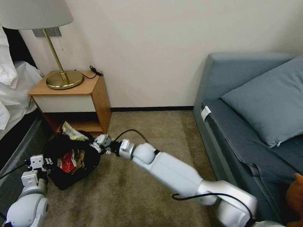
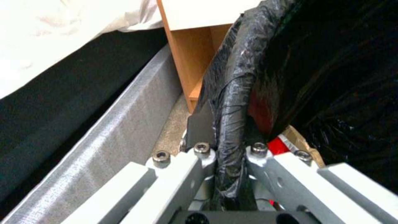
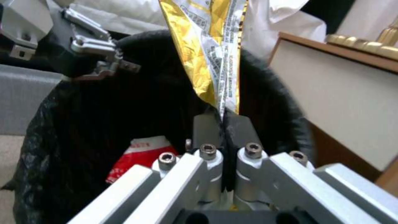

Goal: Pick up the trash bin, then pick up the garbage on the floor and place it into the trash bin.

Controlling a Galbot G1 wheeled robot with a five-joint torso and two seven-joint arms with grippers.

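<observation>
Left gripper (image 1: pixel 47 161) clamps the rim of the trash bin (image 1: pixel 63 183) at near left before the nightstand (image 1: pixel 79 91); right gripper (image 1: pixel 98 145) pinches a gold snack wrapper (image 1: pixel 72 132) over it, red-white packet (image 1: pixel 68 161) and brown paper (image 1: pixel 80 157) already inside.

Left pincer (image 1: pixel 47 161) low, clamped tight, right pincer (image 1: pixel 94 145) outstretched (fingers pinched together)

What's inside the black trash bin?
Inside the trash bin: a red-white packet and crumpled brown paper. The black liner's folds hide whatever lies underneath.
</observation>
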